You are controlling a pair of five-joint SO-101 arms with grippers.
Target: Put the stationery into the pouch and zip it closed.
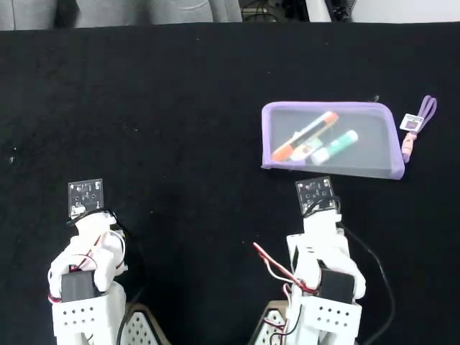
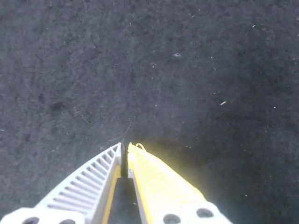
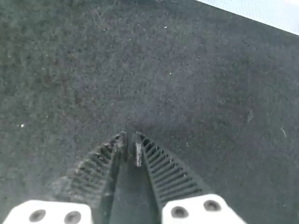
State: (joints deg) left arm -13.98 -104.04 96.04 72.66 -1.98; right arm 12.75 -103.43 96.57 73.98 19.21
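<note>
1. The pouch (image 1: 366, 152) lies flat on the right half of the tabletop (image 1: 180, 108), nearer the far edge, with its strap (image 1: 421, 121) at its right end.
2. At least 2 markers lie inside it, 1 orange-tipped (image 1: 305, 136) and 1 green-tipped (image 1: 336, 146).
3. I cannot tell whether the zip is shut.
4. The left claw (image 2: 125, 147) is pressed together and empty, over bare tabletop by the near edge.
5. The right claw (image 3: 130, 138) is pressed together and empty, by the near edge, near the pouch.
</note>
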